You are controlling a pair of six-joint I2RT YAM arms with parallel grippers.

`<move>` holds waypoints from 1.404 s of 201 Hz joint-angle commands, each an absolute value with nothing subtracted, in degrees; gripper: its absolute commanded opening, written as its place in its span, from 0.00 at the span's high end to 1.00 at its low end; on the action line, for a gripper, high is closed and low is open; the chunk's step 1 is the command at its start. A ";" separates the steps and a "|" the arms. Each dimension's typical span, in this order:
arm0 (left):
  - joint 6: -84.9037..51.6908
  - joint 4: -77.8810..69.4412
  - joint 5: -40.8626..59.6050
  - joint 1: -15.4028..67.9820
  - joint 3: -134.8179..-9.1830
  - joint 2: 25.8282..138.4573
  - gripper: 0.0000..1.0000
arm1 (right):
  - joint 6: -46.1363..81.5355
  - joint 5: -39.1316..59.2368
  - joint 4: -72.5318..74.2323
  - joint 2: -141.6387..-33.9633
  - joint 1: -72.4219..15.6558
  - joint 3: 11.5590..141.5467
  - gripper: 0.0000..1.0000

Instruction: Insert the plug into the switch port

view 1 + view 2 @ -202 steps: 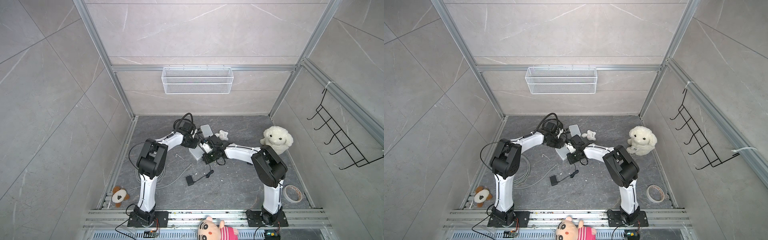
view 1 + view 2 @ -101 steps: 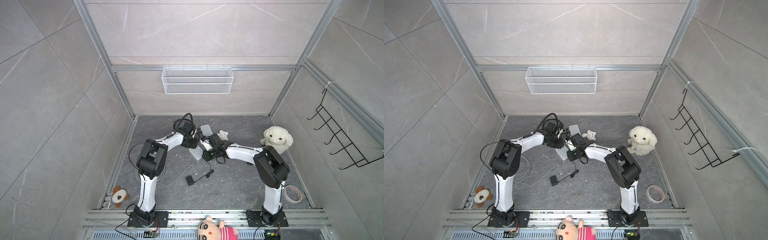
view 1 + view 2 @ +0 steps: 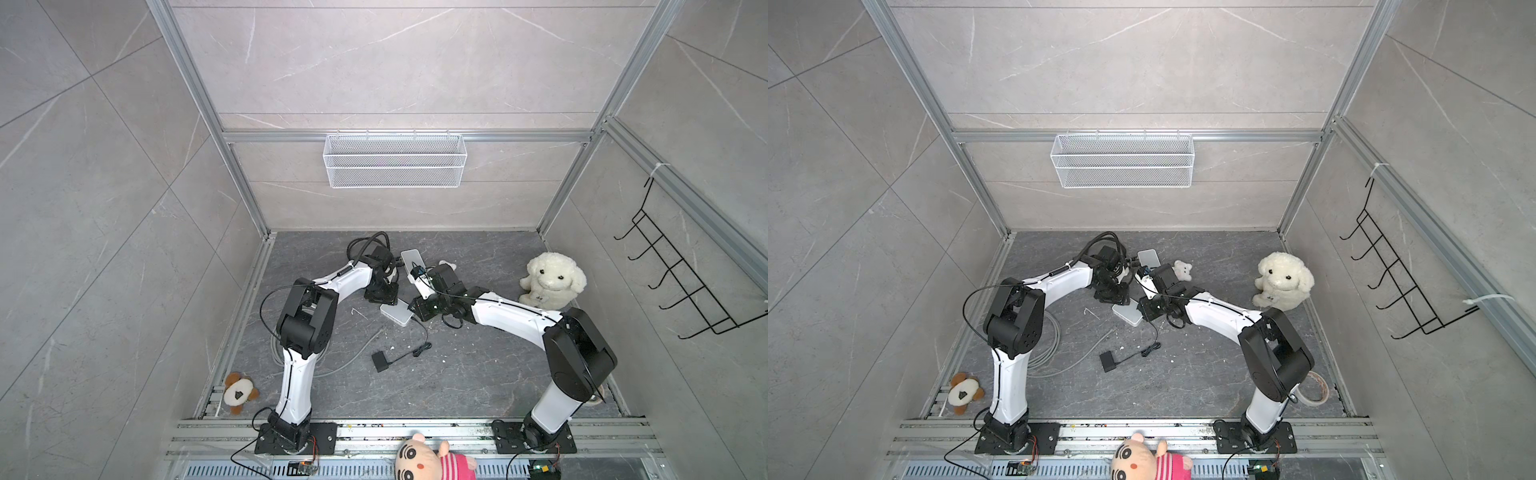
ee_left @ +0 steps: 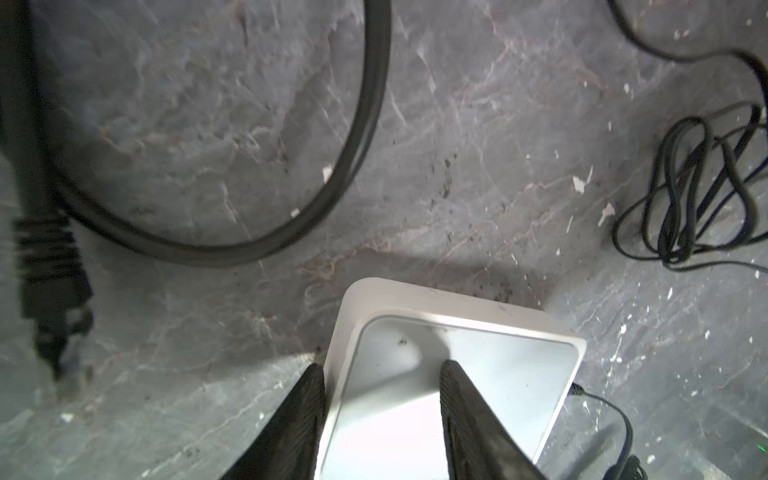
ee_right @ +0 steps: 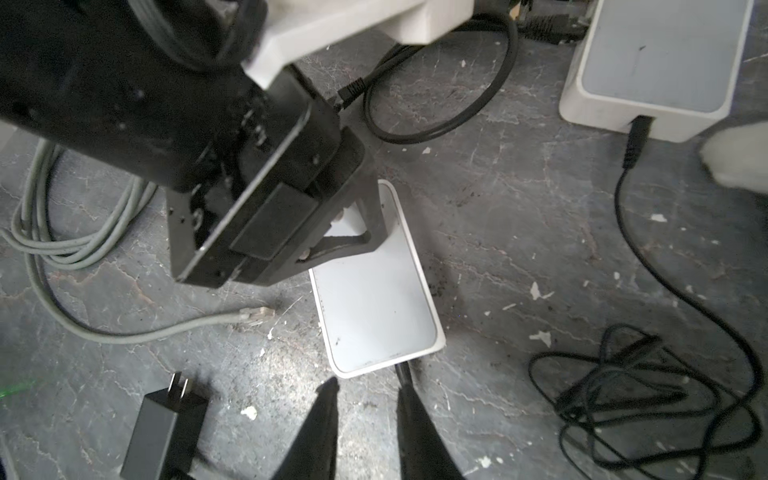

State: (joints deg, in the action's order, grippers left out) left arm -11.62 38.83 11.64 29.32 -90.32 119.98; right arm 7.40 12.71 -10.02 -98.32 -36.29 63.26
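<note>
The plug [image 5: 402, 369] looks seated in the white switch [image 5: 374, 286], which lies on the floor [image 5: 519, 249] midway across the cell, though my finger hides part of it. My right gripper [image 5: 368, 386] hangs partly open just behind the plug, holding nothing; my left gripper [image 4: 381, 365], likewise apart and empty, straddles the switch's opposite edge. I should back off straight along the cord [image 4: 614, 409], so nothing drags the plug out.
</note>
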 commanded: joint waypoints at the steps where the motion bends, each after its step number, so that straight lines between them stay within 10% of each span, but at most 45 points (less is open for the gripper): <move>1: -12.52 41.65 11.10 29.04 -91.37 113.07 0.51 | 9.52 13.64 -10.94 -96.33 -35.89 61.80 0.71; 190: -13.71 39.19 2.34 35.91 -64.44 103.20 0.55 | 12.93 13.45 -11.42 -97.65 -34.28 62.20 0.67; 282: -5.64 32.08 2.15 35.93 -66.60 102.63 0.84 | 23.90 26.57 -9.74 -102.48 -33.59 65.69 0.66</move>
